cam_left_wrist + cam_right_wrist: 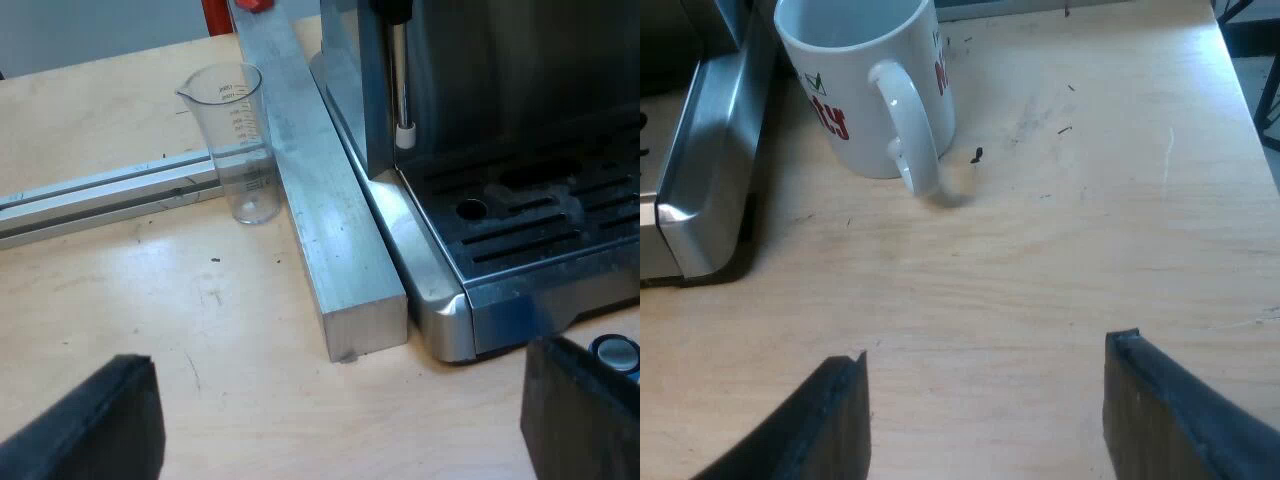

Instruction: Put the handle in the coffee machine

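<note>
While both hang with fingers wide and empty, the left gripper (338,372) before the drip tray (530,232) of the espresso machine (500,70), the right gripper (988,352) near the mug (862,92), a round metal rim (615,352), possibly the holder, just beside a left finger (580,420), could get knocked aside on descent.

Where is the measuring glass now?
Left wrist view: the measuring glass stands upright on the table beside the metal bar flanking the coffee machine.

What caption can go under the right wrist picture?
Open right gripper above the table, near a white mug beside the espresso machine.
</note>
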{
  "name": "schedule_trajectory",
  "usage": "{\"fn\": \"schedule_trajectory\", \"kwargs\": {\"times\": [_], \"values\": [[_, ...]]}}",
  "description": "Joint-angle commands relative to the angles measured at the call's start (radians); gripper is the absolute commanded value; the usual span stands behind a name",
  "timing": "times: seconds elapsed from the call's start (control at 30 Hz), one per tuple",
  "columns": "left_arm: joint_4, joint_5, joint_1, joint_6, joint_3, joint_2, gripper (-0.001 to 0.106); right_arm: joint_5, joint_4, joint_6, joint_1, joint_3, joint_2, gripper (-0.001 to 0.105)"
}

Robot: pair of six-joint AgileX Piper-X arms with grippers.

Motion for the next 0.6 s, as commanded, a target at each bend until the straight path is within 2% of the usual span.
{"fn": "schedule_trajectory", "kwargs": {"times": [0.03, 0.17, 0.3, 0.6], "values": [[-0.010, -0.014, -0.003, -0.016, 0.001, -0.136, 0.074, -0.001, -0.012, 0.021, -0.001, -0.009, -0.044, 0.054], [-0.005, -0.011, -0.003, -0.032, -0.014, -0.116, 0.074, -0.001, 0.000, 0.036, -0.001, -0.029, -0.036, 0.054], [-0.005, 0.032, -0.003, -0.071, -0.037, -0.083, 0.074, 0.005, 0.015, 0.036, -0.001, -0.069, -0.001, 0.054], [-0.005, 0.056, -0.013, -0.087, -0.050, -0.057, 0.074, -0.018, 0.018, 0.043, 0.002, -0.148, 0.088, 0.054]]}}
